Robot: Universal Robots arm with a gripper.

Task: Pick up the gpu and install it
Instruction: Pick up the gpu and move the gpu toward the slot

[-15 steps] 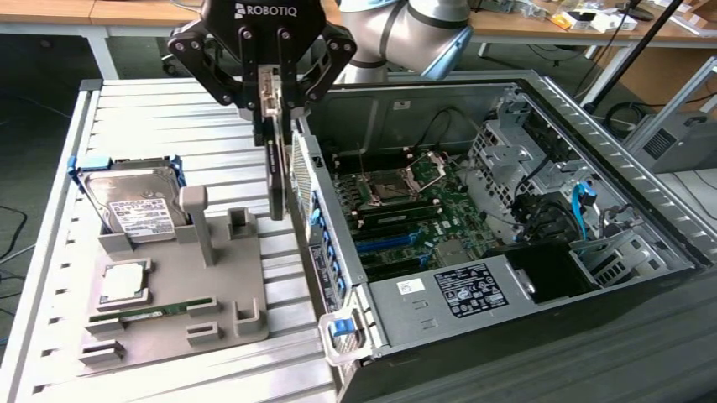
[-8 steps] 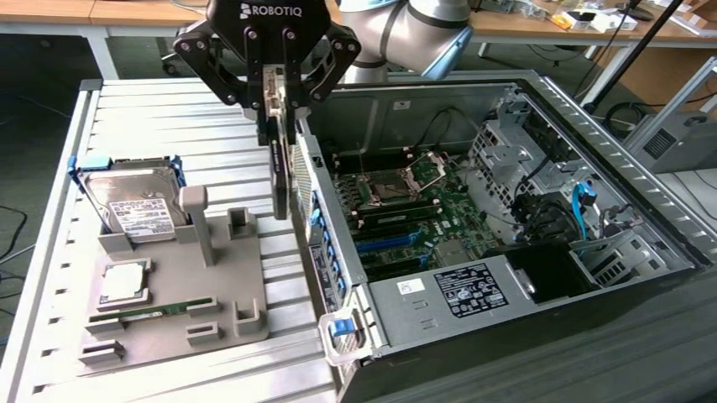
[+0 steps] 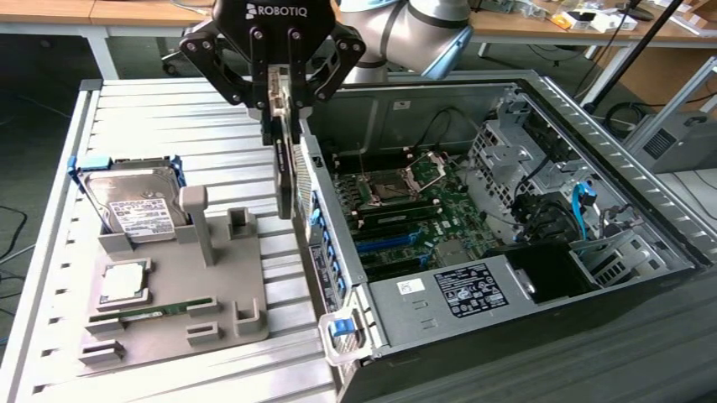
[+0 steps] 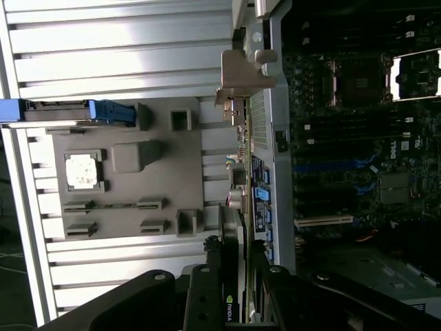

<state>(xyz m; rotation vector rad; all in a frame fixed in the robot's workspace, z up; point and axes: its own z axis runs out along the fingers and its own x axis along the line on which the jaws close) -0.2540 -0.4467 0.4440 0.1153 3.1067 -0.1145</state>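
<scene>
Gripper (image 4: 233, 256): nearest the wrist camera; its black fingers are closed on the gpu (image 3: 288, 172), pinching the card's flat faces at its upper end.
Where the gpu is: in the air, hanging straight down from the gripper, lifted clear of the grey tray (image 3: 224, 290).
Long axis: upright, running down from the fingers; the card is edge-on in the exterior view.
Against the computer case (image 3: 448, 96): the card's lower end hangs near the rim of the port-side wall (image 3: 327, 243), roughly parallel to it; whether it is over the rim or just outside it, I cannot tell.
Toward the motherboard (image 3: 448, 214): the board lies lower, inside the case, to the exterior view's right of the card.
Stage, as I judge it: picked up, not yet seated in any slot.
</scene>
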